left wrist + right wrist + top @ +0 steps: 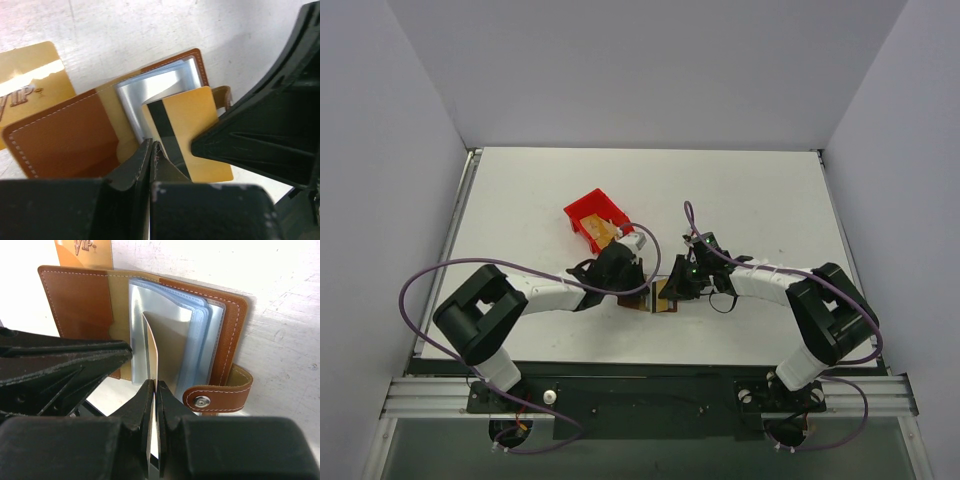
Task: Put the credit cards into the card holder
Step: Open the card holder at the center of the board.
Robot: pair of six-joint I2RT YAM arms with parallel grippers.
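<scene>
Right gripper of mine is clamped on a gold-tan credit card with a dark stripe. I hold the card on edge, with its far end among the light blue pocket panels of the brown leather-like folding card holder. My left gripper is pressed closed, its tips down at the fold where the holder's brown flap meets the panels. I cannot tell whether anything thin sits between them.

The holder lies open and flat near the front middle of the white table, between my two wrists. Its snap tab sticks out on the side away from the flap. A second gold card printed VIP lies flat on the table with one edge tucked under the flap.

Close up, the tabletop is matte with faint grey scuffs and streaks. Behind my left wrist a small red plastic bin sits askew with something tan inside it. Plain pale grey walls close off the back and both sides. A metal rail runs along the near edge, where my arm bases are bolted.
</scene>
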